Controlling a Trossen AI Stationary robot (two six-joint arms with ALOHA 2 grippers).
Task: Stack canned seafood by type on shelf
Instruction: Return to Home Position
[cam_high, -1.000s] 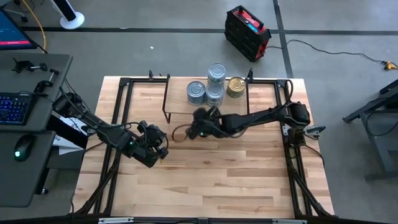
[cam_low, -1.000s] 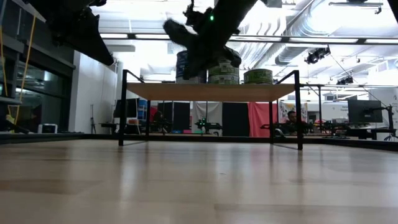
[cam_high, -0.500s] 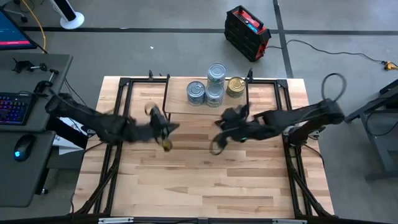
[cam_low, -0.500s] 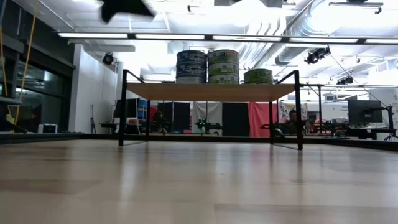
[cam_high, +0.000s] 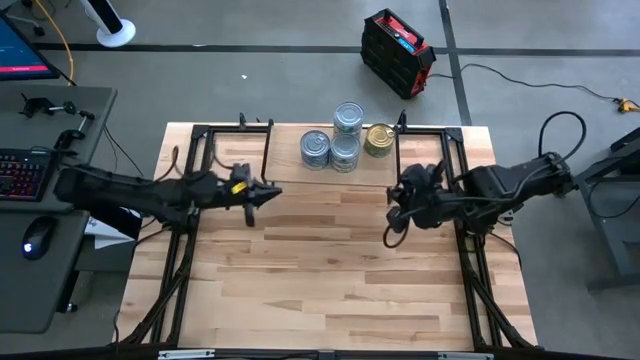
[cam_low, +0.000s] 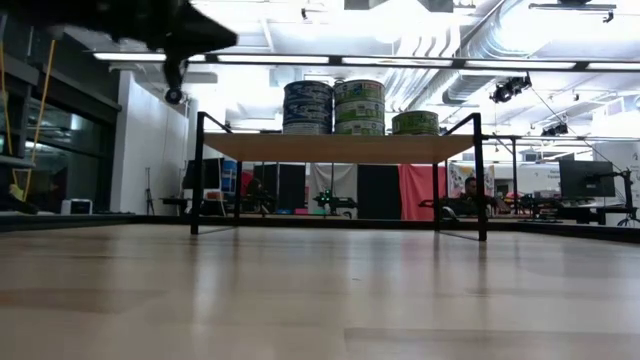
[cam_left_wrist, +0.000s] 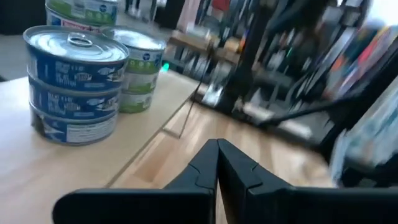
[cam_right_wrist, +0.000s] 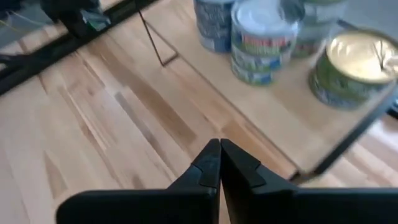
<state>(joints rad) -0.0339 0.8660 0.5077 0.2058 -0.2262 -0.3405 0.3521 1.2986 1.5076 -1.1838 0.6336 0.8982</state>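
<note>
1. Table (cam_high: 330, 270): a light plank top that fills the centre of the high view. Black frame rails run down its left and right sides.
2. Shelf (cam_high: 285, 160): a narrow pale board at the top centre of the table. The low view shows it raised on thin black legs (cam_low: 340, 148), level, upper middle of frame.
3. Left arm: reaches in from the left edge of the high view. The left gripper (cam_high: 270, 191) hangs over bare table, left of centre, just below the shelf's lower left corner. Its wrist view shows the two dark fingers (cam_left_wrist: 205, 171) pressed together with nothing between them.
4. Right arm: reaches in from the right edge. The right gripper (cam_high: 393, 203) hangs over bare table just left of the right-hand rail, below the shelf's right end. Fingers (cam_right_wrist: 208, 165) are together and hold nothing.
5. Canned seafood, all on the shelf, upper centre of the high view:
   - the blue-sided stack (cam_high: 315, 148) is leftmost (cam_low: 307, 107);
   - the green-labelled stack (cam_high: 346, 150) touches it on the right (cam_low: 359, 106);
   - a further silver-lidded stack (cam_high: 348, 116) sits just above that one in the frame.
6. Gold-lidded tin (cam_high: 379, 138): a single tin with green sides, at the right end of the row and lower than the stacks (cam_low: 414, 122).
</note>
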